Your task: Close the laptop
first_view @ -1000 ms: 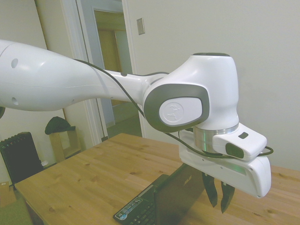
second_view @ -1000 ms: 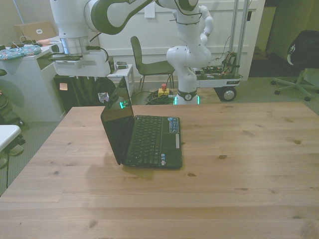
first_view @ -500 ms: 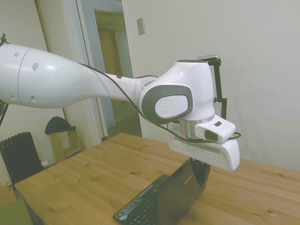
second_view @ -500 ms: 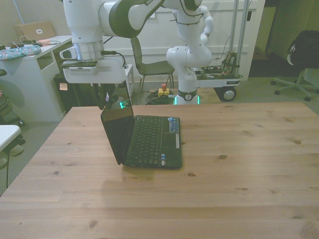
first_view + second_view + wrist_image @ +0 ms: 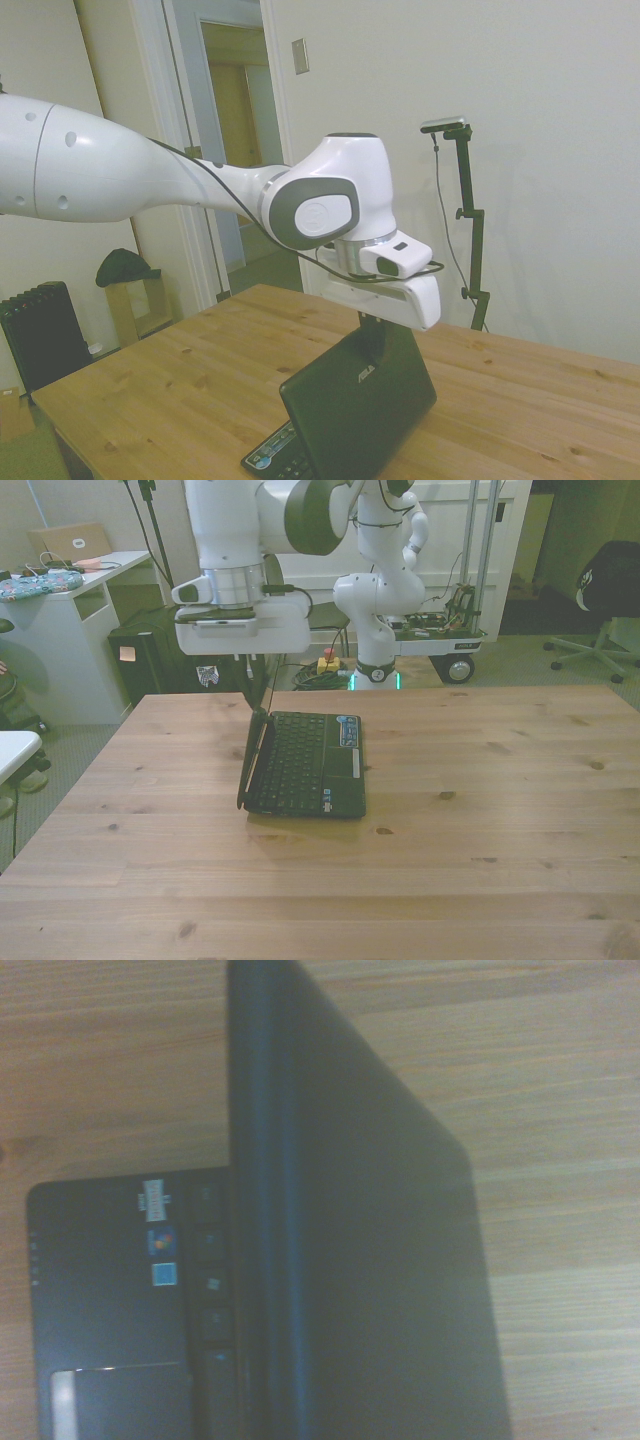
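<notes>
- The laptop [image 5: 300,763] sits mid-table; its lid [image 5: 358,400] has swung from leaning back to near upright since a second ago.
- The gripper [image 5: 258,670], at the lid's 12 o'clock edge, has pushed across; its fingers look closed.
- Closing looks roughly half done.

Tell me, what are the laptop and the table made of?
The laptop looks like matte black plastic: its lid is dull, hardly shiny, with a small silver logo, though metal under the finish cannot be ruled out. The table looks like light wood in joined planks: you can see grain lines, dark knots and seams, with a soft sheen.
</notes>
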Controlling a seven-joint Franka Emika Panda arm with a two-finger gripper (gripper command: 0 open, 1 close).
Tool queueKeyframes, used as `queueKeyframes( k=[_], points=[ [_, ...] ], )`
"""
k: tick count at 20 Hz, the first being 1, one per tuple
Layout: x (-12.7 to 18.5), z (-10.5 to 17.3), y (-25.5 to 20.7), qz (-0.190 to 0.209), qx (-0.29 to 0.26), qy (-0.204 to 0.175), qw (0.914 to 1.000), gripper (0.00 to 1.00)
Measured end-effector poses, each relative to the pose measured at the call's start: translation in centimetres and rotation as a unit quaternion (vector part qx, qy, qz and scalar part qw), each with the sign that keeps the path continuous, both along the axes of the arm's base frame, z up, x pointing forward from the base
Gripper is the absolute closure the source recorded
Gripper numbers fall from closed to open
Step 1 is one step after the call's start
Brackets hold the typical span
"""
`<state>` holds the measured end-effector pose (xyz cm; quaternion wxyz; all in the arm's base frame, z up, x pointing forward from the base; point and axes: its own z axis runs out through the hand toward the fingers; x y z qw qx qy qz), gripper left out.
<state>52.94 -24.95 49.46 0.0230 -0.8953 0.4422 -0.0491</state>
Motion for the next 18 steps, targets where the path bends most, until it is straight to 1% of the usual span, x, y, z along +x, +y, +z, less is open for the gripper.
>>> queueKeyframes(
  k=[3,6,14,16,18],
  points=[
    [0.4,-0.8,3.3,0.009,0.003,0.002,1.0000,1.00],
    [0.5,-2.4,5.6,0.012,0.007,0.005,0.9999,1.00],
    [-1.7,-10.1,7.8,0.013,0.017,0.035,0.9991,1.00],
    [-2.0,-10.7,8.3,0.015,0.017,0.037,0.9990,1.00],
    [-1.9,-9.6,8.9,0.018,0.015,0.027,0.9993,1.00]
  ],
)
